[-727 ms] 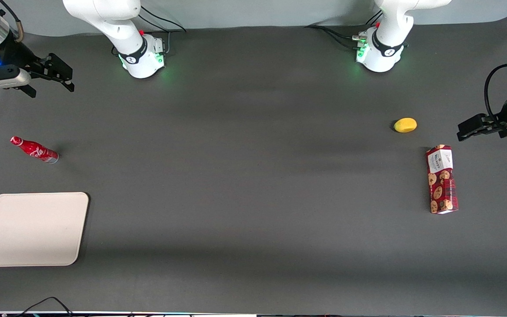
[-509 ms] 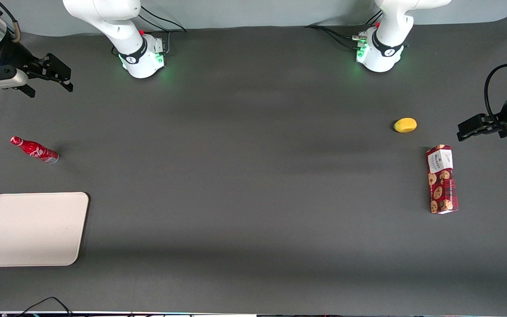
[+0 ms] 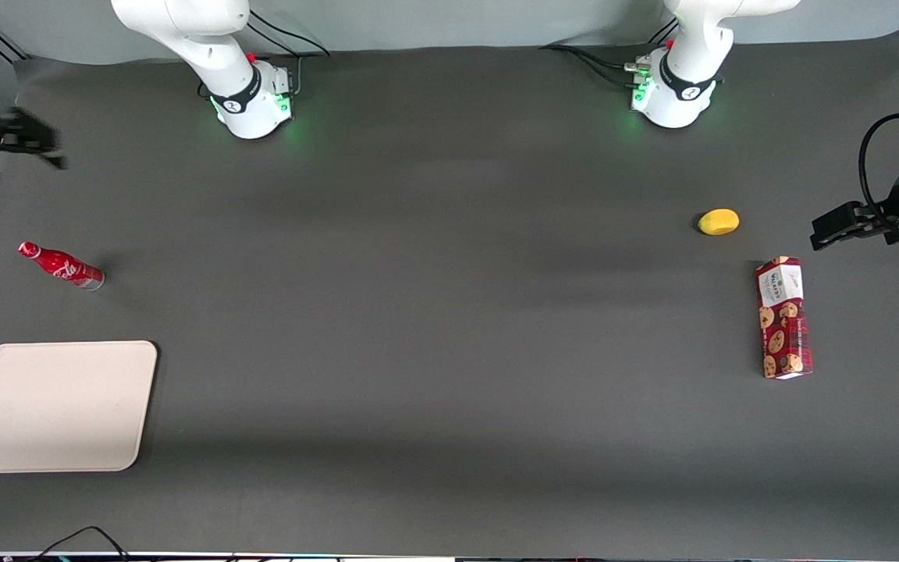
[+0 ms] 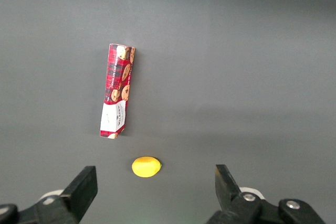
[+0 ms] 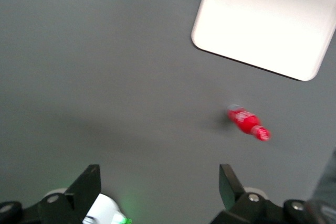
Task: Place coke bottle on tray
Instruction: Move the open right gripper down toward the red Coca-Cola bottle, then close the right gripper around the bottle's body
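Note:
The coke bottle (image 3: 61, 265), small, red, with white script, lies on its side on the dark table at the working arm's end; it also shows in the right wrist view (image 5: 248, 124). The beige tray (image 3: 57, 407) lies flat, nearer the front camera than the bottle, and shows in the right wrist view (image 5: 265, 22) too. My gripper (image 3: 32, 144) hangs blurred above the table's edge, farther from the front camera than the bottle and well apart from it. In the right wrist view the gripper (image 5: 160, 187) is open and empty.
A yellow lemon-like fruit (image 3: 719, 222) and a red cookie box (image 3: 783, 318) lie toward the parked arm's end of the table. The working arm's white base (image 3: 250, 97) stands at the back edge.
My gripper has swung quickly outward toward the table's end edge and is now blurred. The bottle and the tray have not moved.

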